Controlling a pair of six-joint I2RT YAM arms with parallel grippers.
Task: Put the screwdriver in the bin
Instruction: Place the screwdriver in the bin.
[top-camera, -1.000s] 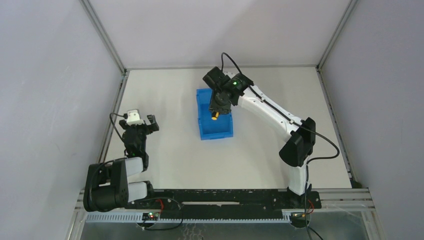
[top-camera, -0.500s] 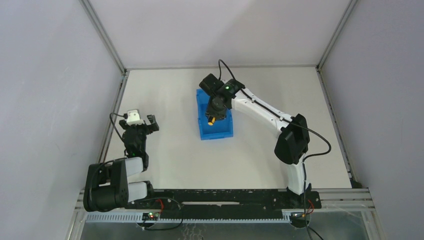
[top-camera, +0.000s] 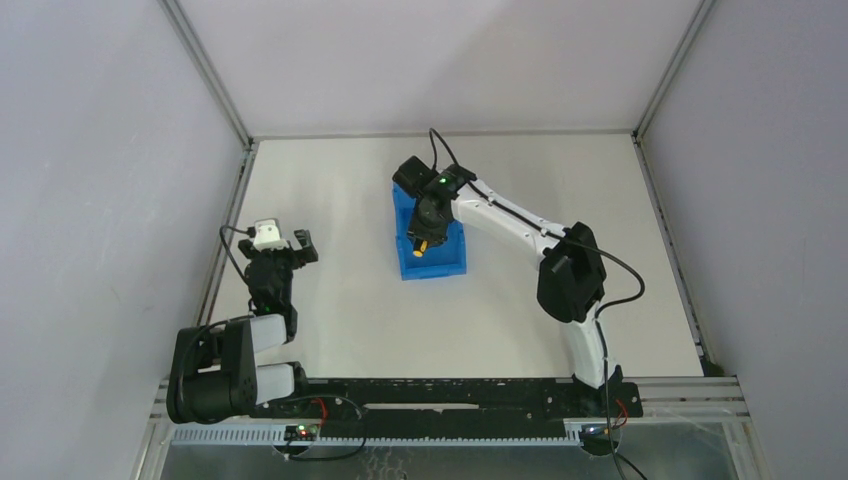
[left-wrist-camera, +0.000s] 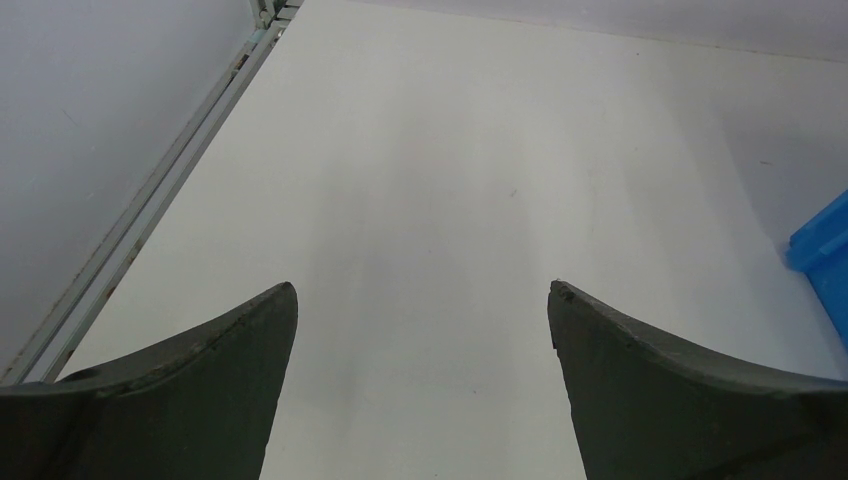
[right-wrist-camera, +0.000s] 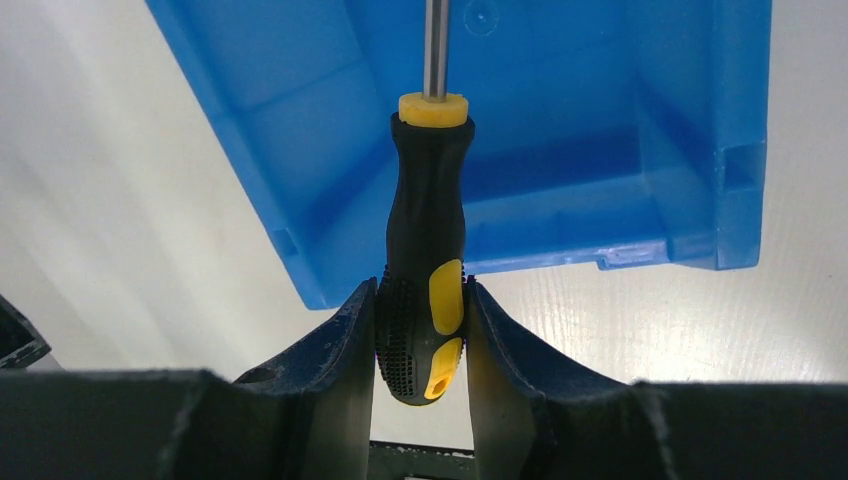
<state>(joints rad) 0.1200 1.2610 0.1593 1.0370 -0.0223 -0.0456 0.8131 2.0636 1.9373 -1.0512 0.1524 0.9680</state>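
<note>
White desk (top-camera: 350, 200); the right wrist view shows the right end effector (right-wrist-camera: 420, 290) clamping the screwdriver (right-wrist-camera: 425, 230) above the bin (right-wrist-camera: 745, 120); the left end effector (left-wrist-camera: 422, 290), near the left edge, is splayed.

The left gripper (left-wrist-camera: 422, 290) is seen spread wide above the white table (left-wrist-camera: 450, 130), which shows between its dark fingers (left-wrist-camera: 225, 365). A corner of the blue bin (left-wrist-camera: 826, 250) is seen right of the gripper, and a metal rail (left-wrist-camera: 165, 190) left of it.

right end effector (top-camera: 424, 237) shifted left over bin (top-camera: 450, 263), screwdriver (top-camera: 421, 246) carried along (elbow (top-camera: 570, 285) drawn in)
</note>
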